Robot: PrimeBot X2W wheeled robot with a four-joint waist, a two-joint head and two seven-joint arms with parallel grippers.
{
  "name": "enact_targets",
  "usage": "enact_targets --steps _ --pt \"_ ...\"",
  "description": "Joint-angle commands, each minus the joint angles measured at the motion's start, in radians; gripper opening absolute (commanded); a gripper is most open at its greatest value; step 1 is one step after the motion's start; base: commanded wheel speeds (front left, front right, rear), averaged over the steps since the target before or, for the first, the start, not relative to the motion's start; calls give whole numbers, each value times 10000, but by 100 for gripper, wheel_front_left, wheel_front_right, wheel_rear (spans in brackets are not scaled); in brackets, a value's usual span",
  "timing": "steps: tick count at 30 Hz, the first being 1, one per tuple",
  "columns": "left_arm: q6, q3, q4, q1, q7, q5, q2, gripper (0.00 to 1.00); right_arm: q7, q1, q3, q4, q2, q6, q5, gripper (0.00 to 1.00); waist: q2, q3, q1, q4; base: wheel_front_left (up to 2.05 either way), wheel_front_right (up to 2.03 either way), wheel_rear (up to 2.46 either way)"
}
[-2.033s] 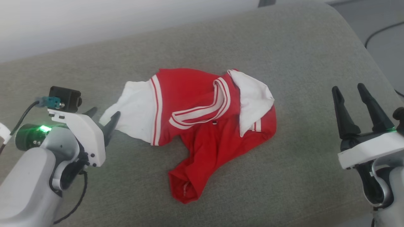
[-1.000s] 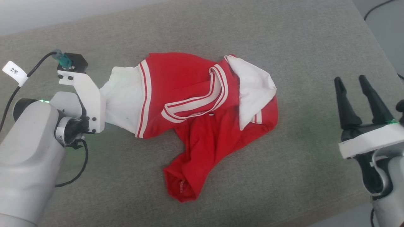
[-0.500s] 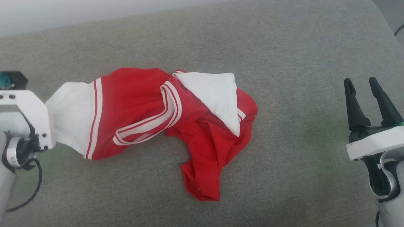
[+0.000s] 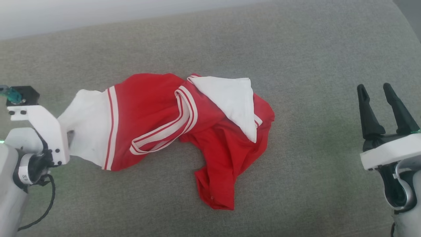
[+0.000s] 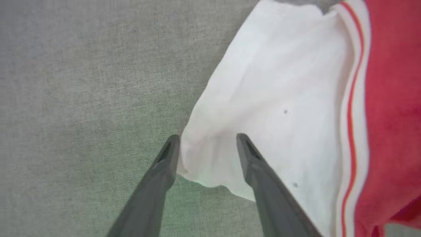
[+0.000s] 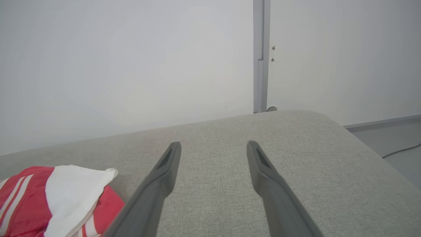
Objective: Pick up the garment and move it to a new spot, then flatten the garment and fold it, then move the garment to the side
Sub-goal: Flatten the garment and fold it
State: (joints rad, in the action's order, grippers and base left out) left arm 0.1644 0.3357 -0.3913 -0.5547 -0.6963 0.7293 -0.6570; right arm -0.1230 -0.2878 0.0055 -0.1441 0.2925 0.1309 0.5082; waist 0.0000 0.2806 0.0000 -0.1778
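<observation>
Two left gripper [image 5: 208, 137] fingers [image 5: 158, 177]: standing spread, straddling white sleeve [image 5: 263, 98] corner, not pinching.
Right gripper [image 4: 374, 86]: hovering spread, well apart.
Garment [image 4: 148, 105]: lying crumpled mid-cushion [image 4: 296, 49], bare fabric surrounding.

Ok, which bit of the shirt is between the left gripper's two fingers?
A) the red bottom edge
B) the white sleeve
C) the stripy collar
B: in the left wrist view, the open left gripper straddles the edge of the white sleeve of the T-shirt.
</observation>
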Motion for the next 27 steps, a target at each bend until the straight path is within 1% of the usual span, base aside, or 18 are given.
enact_targets --steps 1,6,11,14,16,21,27 --pt "-57 15 164 125 7 -9 -35 100 44 124 -36 27 4 -3 -65 100 0 -89 0 77 0 0 0" --pt "-10 178 1018 386 -283 4 -123 100 120 349 -196 98 -16 -3 -141 100 0 -311 0 248 0 0 0" --pt "54 549 2312 922 -791 -57 -222 100 223 507 -265 225 -39 -3 -196 100 0 -468 0 372 0 0 0" --pt "206 803 2927 1217 -1037 -230 -267 100 286 575 -277 296 -60 -3 -203 100 0 -485 0 417 0 0 0" --pt "317 918 3202 1288 -1138 -250 -154 100 339 550 -273 353 -78 -3 -212 100 0 -452 0 423 0 0 0" --pt "292 1287 3274 1320 -1412 -317 -18 100 388 395 -162 489 -100 -3 -181 100 0 -242 0 295 0 0 0" --pt "232 1695 2487 1085 -1580 -516 191 100 307 314 -58 434 -73 -3 -76 100 0 26 0 60 0 0 0"
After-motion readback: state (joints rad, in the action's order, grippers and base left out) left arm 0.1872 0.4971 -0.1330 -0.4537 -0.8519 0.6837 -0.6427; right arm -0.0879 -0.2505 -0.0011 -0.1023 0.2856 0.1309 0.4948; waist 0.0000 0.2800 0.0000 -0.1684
